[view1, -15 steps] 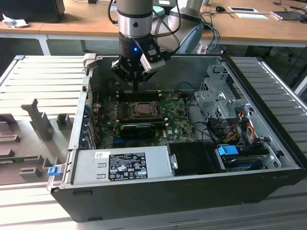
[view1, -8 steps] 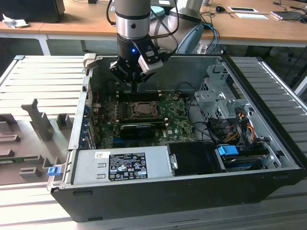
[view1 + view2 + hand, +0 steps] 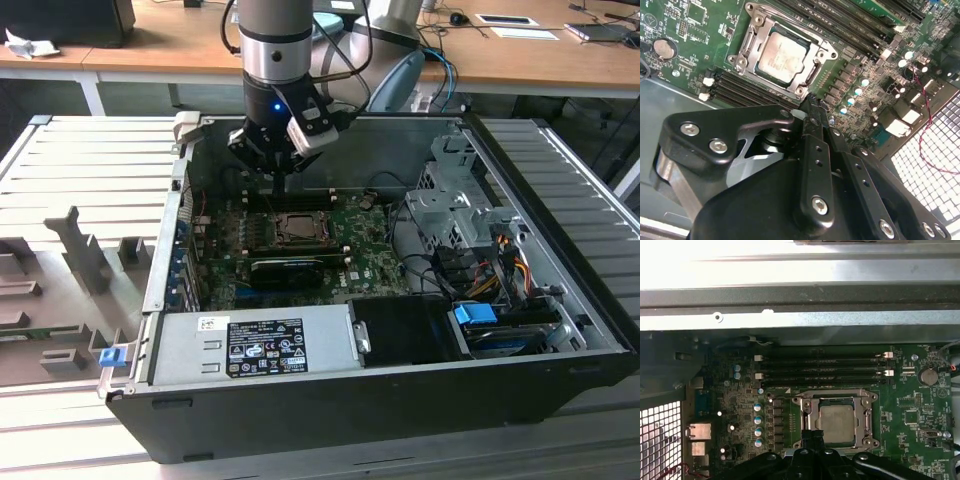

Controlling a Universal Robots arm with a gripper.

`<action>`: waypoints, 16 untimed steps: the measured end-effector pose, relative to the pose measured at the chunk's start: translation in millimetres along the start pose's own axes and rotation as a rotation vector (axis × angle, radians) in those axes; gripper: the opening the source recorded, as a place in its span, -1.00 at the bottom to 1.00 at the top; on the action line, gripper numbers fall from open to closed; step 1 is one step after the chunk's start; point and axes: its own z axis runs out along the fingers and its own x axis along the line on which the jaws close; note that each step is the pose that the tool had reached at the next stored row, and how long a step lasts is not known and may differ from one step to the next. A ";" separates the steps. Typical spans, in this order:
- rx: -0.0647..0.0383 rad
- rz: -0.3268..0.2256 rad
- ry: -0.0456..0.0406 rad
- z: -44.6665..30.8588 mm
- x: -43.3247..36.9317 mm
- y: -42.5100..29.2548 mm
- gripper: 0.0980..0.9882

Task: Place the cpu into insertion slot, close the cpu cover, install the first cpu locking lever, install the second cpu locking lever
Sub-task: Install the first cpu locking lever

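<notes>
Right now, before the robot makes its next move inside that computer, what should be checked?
1. Pale square metal chip lying flat inside the frame's window: ok.
2. Silvery metal frame plate lowered around the chip: ok.
3. Locking levers latched: cannot tell.
4. Black hand empty, fingers together: ok.
5. Hand's tip clear of the frame's edge: cannot tell; it sits right beside it.

A grey robot arm [image 3: 272, 35] hangs vertically at the upper centre of the exterior view, with a blue light glowing at its wrist. Its black gripper [image 3: 284, 188] points straight down. In the second wrist view, its slim fingers [image 3: 812, 145] are pressed together at the tips.
</notes>
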 end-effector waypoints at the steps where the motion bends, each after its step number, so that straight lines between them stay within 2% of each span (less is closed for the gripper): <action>1: 0.000 0.000 0.0001 0.1 0.1 0.0 -0.98; 7: 0.000 0.000 0.0000 1.2 3.0 -0.1 -0.98; 11: 0.000 0.000 0.0000 2.7 12.1 -0.5 -0.98; 16: 0.000 0.000 -0.0003 5.9 27.7 -1.0 -0.98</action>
